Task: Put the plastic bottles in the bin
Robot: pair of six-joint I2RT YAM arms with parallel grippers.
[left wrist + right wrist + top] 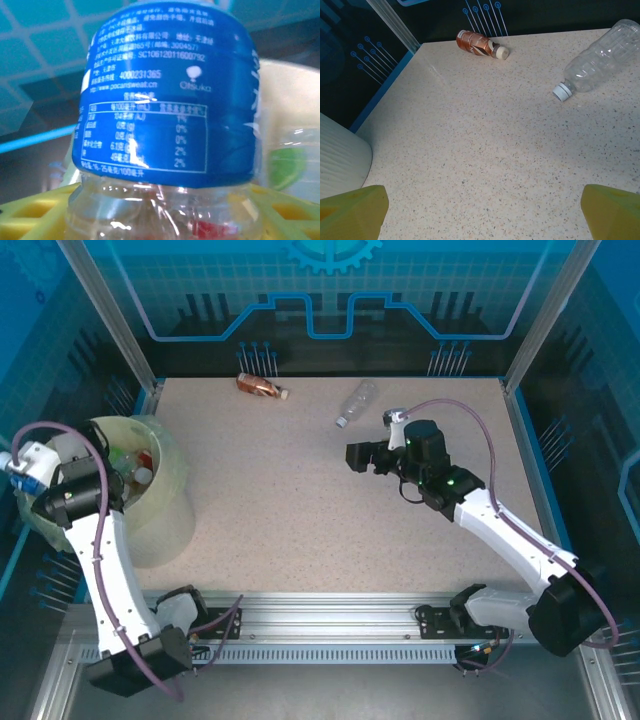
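Crinkled clear blue-labelled bottle (pixel 165 100) sits in my left gripper (pixel 24 474), at the round bin (pixel 176 485).
Clamped or loose, I cannot tell; my right gripper (pixel 480 215) gapes.

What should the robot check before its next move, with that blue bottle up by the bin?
1. Blue-labelled bottle at the left gripper: ok, it sits right in front of the left wrist camera.
2. Bottle gripped or let go: cannot tell, the views do not settle it.
3. Bottle above the bin opening: cannot tell, the gripper is at the bin's left rim.
4. Right gripper open and empty: ok, its fingers stand wide apart above the table.
5. All bottles in the bin: not ok, a clear bottle and a brown bottle lie near the far edge.
6. Way to the clear bottle free: ok, bare table between.
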